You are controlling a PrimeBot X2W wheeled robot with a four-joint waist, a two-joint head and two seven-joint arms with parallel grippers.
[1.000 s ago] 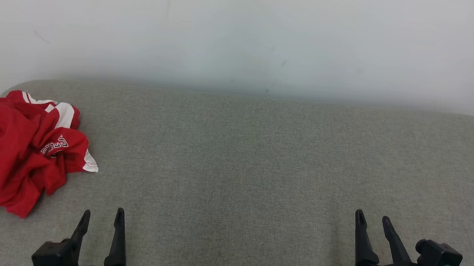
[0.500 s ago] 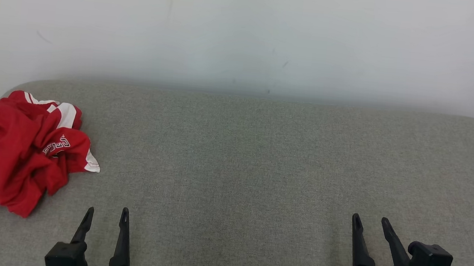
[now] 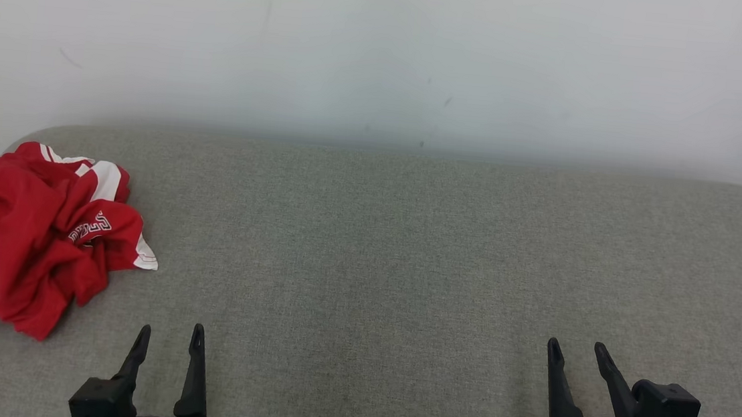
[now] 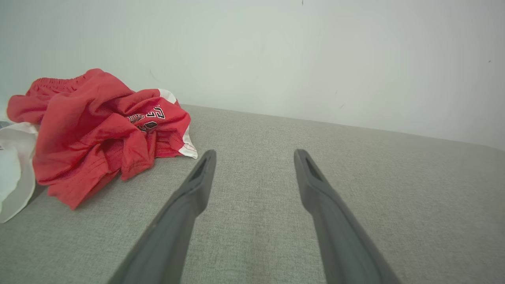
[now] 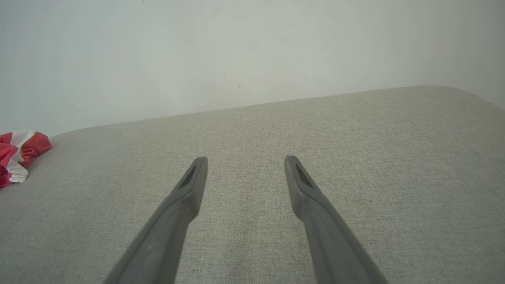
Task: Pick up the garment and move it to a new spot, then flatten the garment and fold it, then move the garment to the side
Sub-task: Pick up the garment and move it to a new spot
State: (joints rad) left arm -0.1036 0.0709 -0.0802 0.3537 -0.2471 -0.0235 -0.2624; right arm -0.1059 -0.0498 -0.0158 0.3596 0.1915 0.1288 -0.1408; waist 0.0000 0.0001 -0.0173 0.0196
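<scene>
The garment [image 3: 39, 240] is a crumpled red heap with white trim at the far left of the grey, fabric-covered counter [image 3: 407, 252]. Its long axis runs from far to near along the left edge, slanting a little leftward as it comes nearer. One white-edged corner pokes out to the right, toward the middle of the counter. From the left wrist view the garment [image 4: 98, 134] shows a gathered band on its far side and some white lettering too creased to read. The white cloth at its near left end is cut off by the picture's edge, so it may be part of the same piece or another one. The left gripper [image 3: 171, 329] hovers near the front edge with its jaws spread wide and holding nothing. The heap lies to the left of it and farther away, clear of both fingers. The right gripper [image 3: 577, 345] is well apart at the near right, with its jaws equally wide and empty over bare fabric. From the right wrist view only a red and white scrap of the garment [image 5: 17, 157] shows at the far left.
</scene>
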